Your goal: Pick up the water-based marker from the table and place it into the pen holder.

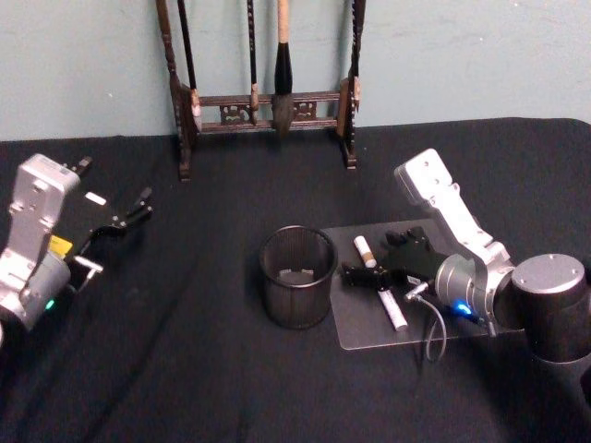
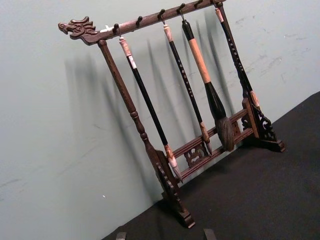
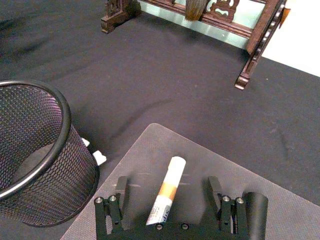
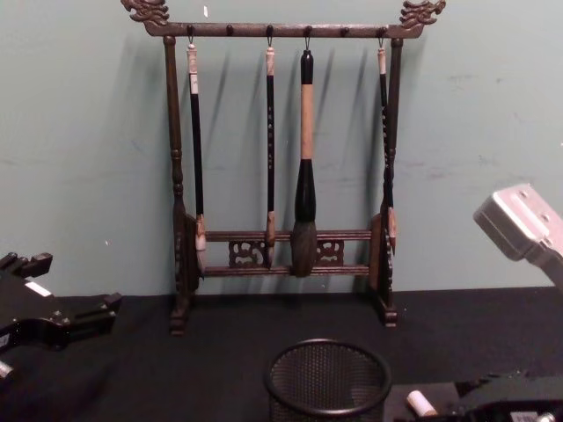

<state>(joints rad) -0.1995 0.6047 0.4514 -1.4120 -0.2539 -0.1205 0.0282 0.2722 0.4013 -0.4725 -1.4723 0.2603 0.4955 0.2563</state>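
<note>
While right gripper (image 3: 167, 183) straddles it, released: marker (image 3: 166, 196), judged light, stiff, slick-barrelled; take mid-barrel. Holder (image 1: 295, 309) at its nine o'clock; left gripper (image 1: 129, 210) idle beyond, released.

Pale green painted wall (image 4: 88, 132), black-clothed tabletop (image 1: 185, 369), dark wooden dragon-ended brush rack (image 4: 174, 176) against the wall, 4 calligraphy brushes (image 4: 305, 185) hanging from it.

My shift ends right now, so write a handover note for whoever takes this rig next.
Right hand: open, low over the grey mat, straddling the marker, which lies flat, ungripped.
Left hand: open, parked at the left of the table.
Pen holder: upright just left of the mat.
Done: approach. Left: close, lift, drop marker into holder.
</note>
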